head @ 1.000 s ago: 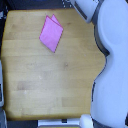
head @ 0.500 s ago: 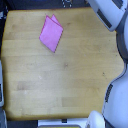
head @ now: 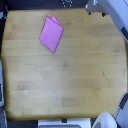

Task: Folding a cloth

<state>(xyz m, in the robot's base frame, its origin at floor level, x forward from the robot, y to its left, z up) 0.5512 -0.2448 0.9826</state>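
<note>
The pink-magenta cloth [head: 51, 33] lies flat on the wooden bench [head: 70, 85], near its far edge and toward the exterior view's left corner, turned at a slant so one corner points at that far edge. A fold line shows near its upper corner — one layer lies over another there. Nothing touches it. Part of the robot's white arm [head: 107, 9] crosses the bench's far corner on the exterior view's right, well apart from the cloth. The tool itself is only partly in the frame — its state is not visible.
</note>
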